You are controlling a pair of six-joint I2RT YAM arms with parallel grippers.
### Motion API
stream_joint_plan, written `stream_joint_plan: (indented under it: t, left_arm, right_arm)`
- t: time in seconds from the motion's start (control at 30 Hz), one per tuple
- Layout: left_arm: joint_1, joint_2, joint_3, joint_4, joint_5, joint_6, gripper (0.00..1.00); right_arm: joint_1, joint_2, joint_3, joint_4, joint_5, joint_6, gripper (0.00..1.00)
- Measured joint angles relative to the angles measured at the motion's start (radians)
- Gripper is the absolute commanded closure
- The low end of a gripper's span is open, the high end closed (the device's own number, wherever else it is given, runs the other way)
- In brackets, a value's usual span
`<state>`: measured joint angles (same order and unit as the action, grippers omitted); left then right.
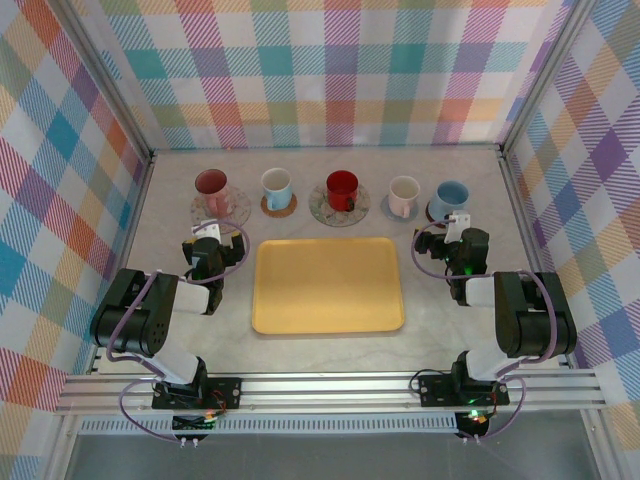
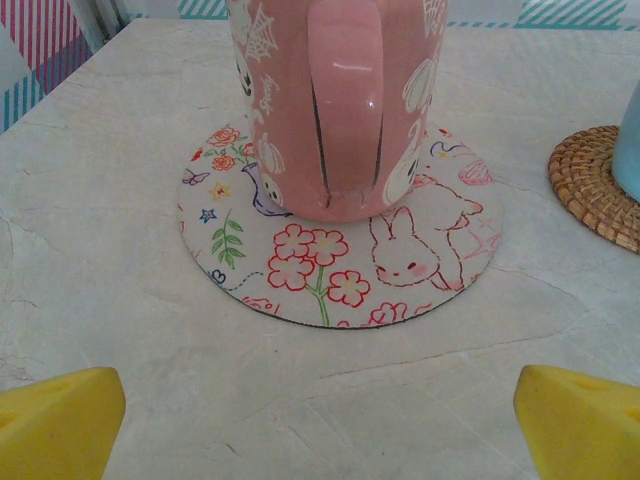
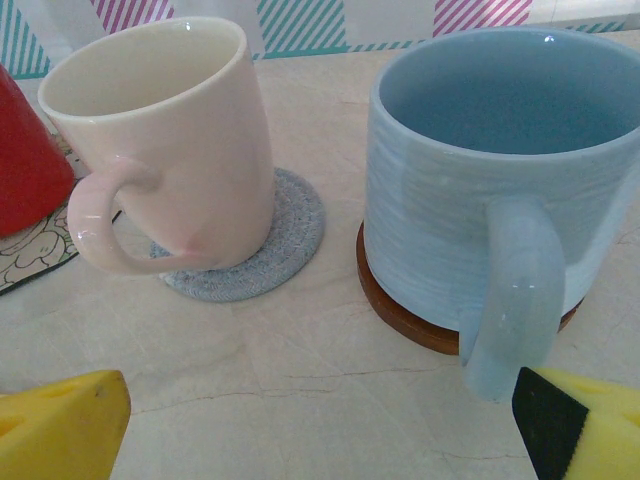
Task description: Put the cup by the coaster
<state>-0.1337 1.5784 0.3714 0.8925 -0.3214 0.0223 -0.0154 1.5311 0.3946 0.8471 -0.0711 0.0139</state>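
Cups wait on coasters. The blue cup [image 3: 500, 190] sits at the right of the frame on its wooden coaster [image 3: 400, 315], handle turned toward the right hand [image 3: 320, 425], which is spread wide and empty (not lined up for a handle grip, I judge). At upper centre the pink cup [image 2: 335, 100] stands on the flowered coaster [image 2: 330, 275], and the left hand [image 2: 320, 425] gapes empty above the worktop [image 2: 100, 250].
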Motion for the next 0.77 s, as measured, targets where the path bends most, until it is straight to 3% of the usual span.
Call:
stream_joint_plan:
  t: [0.77]
  left_arm:
    - [0.025,0.000,0.006,-0.004,0.039,-0.005,0.00]
  right_arm:
    - [0.000,0.000,0.000,0.000,0.000,0.000,0.01]
